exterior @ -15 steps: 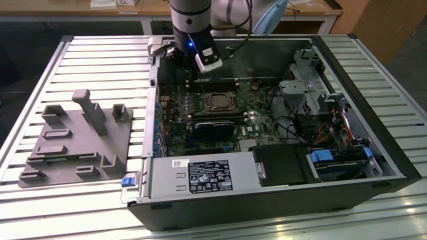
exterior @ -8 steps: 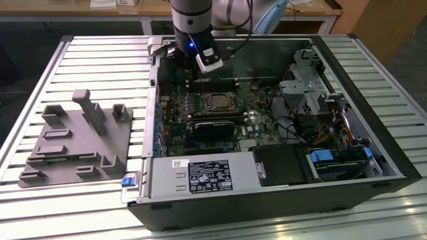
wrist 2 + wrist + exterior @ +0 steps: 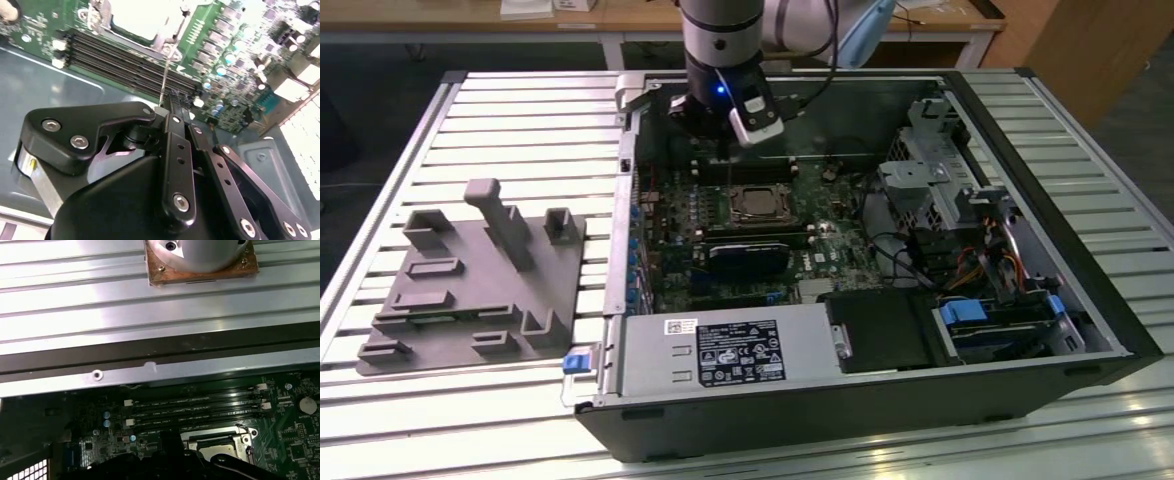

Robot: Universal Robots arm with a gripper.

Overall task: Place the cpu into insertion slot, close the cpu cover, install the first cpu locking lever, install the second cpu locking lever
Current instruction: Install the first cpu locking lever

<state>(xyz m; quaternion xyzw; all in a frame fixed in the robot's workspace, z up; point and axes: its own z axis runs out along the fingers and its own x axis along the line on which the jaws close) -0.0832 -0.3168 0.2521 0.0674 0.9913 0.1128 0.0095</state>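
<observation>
the gripper (image 3: 176,102) hung low inside the open computer case (image 3: 854,420). its two fingers (image 3: 174,117) were drawn together with the tips meeting, and no gap showed between them in the second wrist view. a thin locking lever (image 3: 165,70) ran as a bare metal rod from the socket corner right down to the fingertips, its end lost beside them — whether the tips pinched it or only touched it could not be told. just ahead of the fingertips lay the long black memory slots (image 3: 120,60). beyond those, close by, was the insertion slot (image 3: 754,205) on the green circuit board (image 3: 240,30). the cpu (image 3: 137,20) sat in that slot, pale face up, and the cpu cover (image 3: 167,32) looked to lie flat around it — its silvery frame bordering the chip.
</observation>
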